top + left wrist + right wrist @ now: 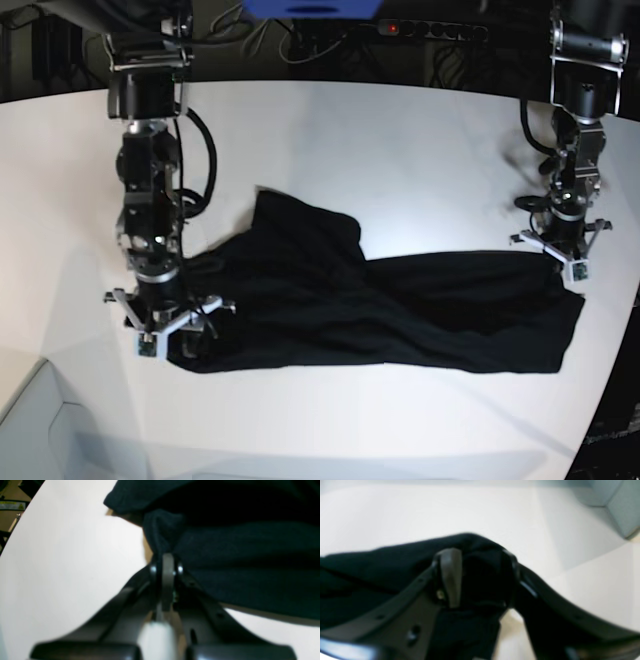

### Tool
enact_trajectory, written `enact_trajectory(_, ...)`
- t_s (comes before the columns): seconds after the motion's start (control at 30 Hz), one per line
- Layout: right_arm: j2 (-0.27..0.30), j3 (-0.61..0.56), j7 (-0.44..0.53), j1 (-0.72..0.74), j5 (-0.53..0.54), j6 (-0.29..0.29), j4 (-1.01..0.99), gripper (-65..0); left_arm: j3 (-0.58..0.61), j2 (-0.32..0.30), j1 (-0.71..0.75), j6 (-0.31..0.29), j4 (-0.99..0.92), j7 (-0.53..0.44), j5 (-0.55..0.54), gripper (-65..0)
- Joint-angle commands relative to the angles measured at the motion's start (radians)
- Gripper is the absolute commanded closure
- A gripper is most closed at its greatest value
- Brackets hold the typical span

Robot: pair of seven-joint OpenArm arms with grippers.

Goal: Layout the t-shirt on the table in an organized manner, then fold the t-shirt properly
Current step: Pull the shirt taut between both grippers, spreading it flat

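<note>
Pinching t-shirt [400, 300] edge, left fingers [167, 562] closed, table [400, 150] beneath

From my feed the back is dark, with cables [300, 40] and a power strip [430, 30]. A blue box [310, 8] sits up top.

Both wrist views are blurred, and the t-shirt [225, 555] runs off their edges.
</note>
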Motion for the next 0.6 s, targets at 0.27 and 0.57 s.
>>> enact_trajectory(0.27, -0.083, -0.024, 0.036, -0.268, 0.001, -0.001, 0.236, -38.9, -0.007, -0.018, -0.020, 0.002, 0.013, -0.010, -0.084, -0.5)
enact_trajectory(0.57, -0.135, -0.107, 0.042, -0.409, 0.001, 0.001, 0.240, -39.2, -0.007, -0.020, 0.030, 0.006, 0.223, -0.010, -0.227, -26.5)
